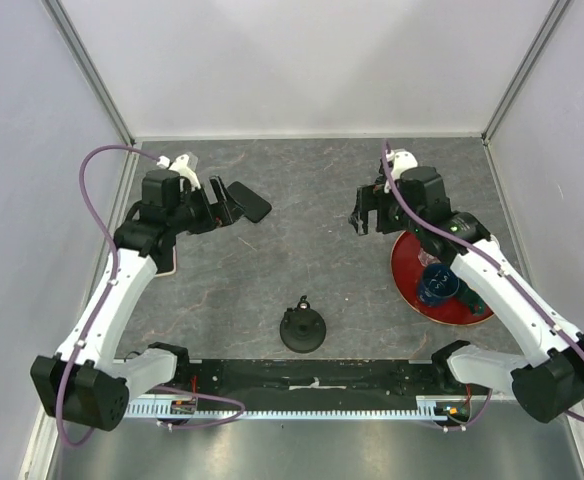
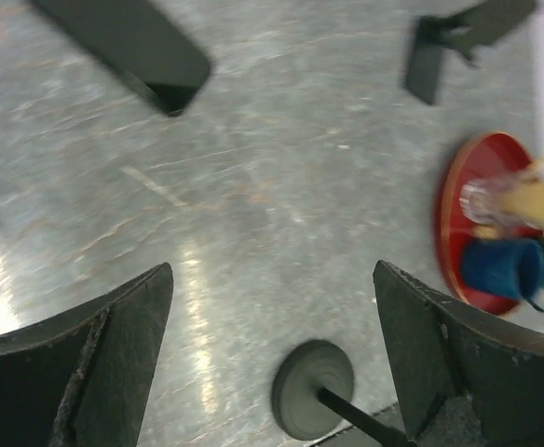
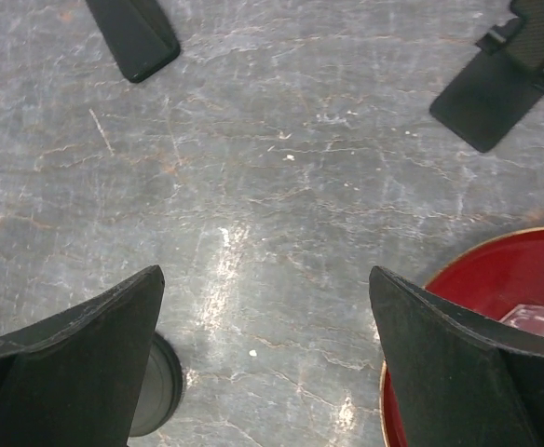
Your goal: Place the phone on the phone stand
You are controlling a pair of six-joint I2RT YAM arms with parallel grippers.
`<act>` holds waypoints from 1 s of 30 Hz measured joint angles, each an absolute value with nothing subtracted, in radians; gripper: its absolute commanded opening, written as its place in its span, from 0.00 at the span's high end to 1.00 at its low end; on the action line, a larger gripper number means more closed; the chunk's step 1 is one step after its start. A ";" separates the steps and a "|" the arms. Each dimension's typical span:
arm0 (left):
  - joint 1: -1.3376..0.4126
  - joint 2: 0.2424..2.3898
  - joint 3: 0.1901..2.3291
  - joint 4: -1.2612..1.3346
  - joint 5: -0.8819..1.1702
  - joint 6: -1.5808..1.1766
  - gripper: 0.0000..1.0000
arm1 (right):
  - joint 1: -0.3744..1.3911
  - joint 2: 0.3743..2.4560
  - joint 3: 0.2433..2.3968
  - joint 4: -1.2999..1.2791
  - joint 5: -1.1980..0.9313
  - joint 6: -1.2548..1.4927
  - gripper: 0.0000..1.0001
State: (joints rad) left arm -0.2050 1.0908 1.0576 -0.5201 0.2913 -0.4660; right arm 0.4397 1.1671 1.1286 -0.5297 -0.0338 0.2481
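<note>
Left gripper [image 2: 272, 272] hangs wide open, empty; right gripper [image 3: 265, 276] likewise. And the phone [image 3: 132, 33] lies flat, apart from the phone stand [image 3: 482, 102].

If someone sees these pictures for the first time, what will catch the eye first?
The red plate, carrying a blue cup on the right of the grey table, stands out most. Next comes the black phone, lying flat at the left rear, close to the open left gripper. A small round black object sits near the front middle.
</note>
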 measured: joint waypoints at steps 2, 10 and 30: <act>-0.202 1.127 1.060 -0.548 0.212 -0.468 0.05 | 0.468 1.180 1.128 -0.521 -0.030 0.249 0.02; -0.121 1.276 1.072 -0.630 -0.031 -0.507 0.00 | 0.494 1.188 1.109 -0.488 -0.009 0.243 0.02; -0.113 1.732 1.175 -0.510 0.252 -0.794 0.18 | 0.506 1.230 1.060 -0.479 0.015 0.194 0.02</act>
